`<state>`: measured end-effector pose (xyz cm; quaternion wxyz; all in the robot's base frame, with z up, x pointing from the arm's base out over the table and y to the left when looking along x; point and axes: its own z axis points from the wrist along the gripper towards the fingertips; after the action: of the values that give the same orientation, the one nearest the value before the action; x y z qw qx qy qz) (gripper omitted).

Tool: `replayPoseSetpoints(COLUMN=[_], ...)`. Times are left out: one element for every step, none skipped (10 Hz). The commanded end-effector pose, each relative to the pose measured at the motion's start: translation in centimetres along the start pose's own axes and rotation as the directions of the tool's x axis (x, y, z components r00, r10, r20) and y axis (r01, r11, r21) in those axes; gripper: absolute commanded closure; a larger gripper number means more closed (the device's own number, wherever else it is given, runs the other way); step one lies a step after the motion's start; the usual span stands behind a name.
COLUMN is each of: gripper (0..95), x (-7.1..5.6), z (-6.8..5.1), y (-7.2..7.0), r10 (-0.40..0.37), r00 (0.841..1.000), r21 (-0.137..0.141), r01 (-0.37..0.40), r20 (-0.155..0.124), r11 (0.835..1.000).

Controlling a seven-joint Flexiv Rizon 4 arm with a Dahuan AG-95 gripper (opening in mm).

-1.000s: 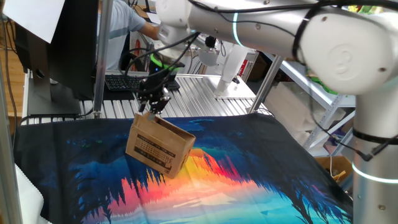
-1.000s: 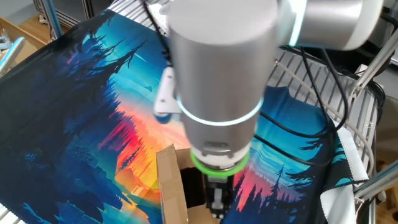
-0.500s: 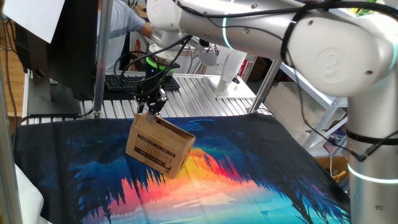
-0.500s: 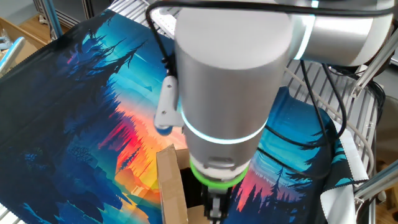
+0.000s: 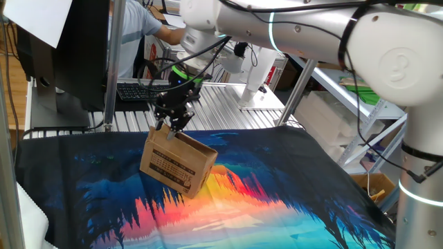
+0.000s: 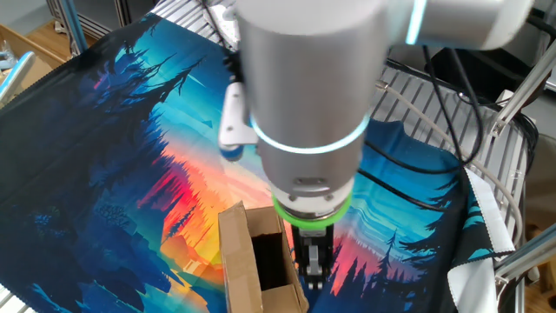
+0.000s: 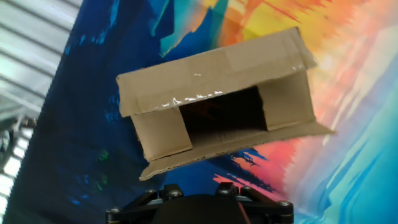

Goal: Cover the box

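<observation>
- Hand view: gripper (image 7: pixel 199 193) base at the bottom edge, fingertips not in frame. The box (image 7: pixel 217 118) sits right below it, top open, dark interior showing between two short flaps folded inward; one long flap lies out flat on the near side, the other on the far side.
- One fixed view: gripper (image 5: pixel 172 123) points steeply down at the box's (image 5: pixel 176 164) rear top edge. Fingers look partly open, but can't tell if they pinch a flap, just touch it, or hang clear.
- Box rests on the printed cloth (image 5: pixel 277 200), toward its back-left part, black print on the long side facing the camera.
- Other fixed view: wrist blocks little of the box; gripper (image 6: pixel 313 271) beside the box's (image 6: pixel 252 261) open cavity, one flap standing up.
- Behind the cloth: slatted metal tabletop (image 5: pixel 221 104), keyboard (image 5: pixel 138 90).
</observation>
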<state>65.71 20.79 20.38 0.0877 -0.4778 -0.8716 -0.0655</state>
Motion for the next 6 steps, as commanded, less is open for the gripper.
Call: replayPoseSetpoints(gripper=[57.0, 57.0, 57.0, 57.0, 57.0, 57.0], x=[-1.5, -2.2, -2.8, -3.2, -4.2, -4.5], z=[0.9, 1.2, 1.2, 1.0, 0.8, 0.8], y=[-0.8, -0.9, -0.9, -0.9, -0.8, -0.7], r10=[-0.144, -0.165, -0.179, -0.183, -0.189, -0.193], r00=[0.982, 0.974, 0.969, 0.968, 0.966, 0.965], r21=[0.050, 0.077, 0.091, 0.090, 0.085, 0.083], r01=[0.139, 0.154, 0.165, 0.169, 0.176, 0.181], r20=[0.122, 0.153, 0.172, 0.173, 0.175, 0.178], r11=[0.989, 0.985, 0.982, 0.981, 0.981, 0.980])
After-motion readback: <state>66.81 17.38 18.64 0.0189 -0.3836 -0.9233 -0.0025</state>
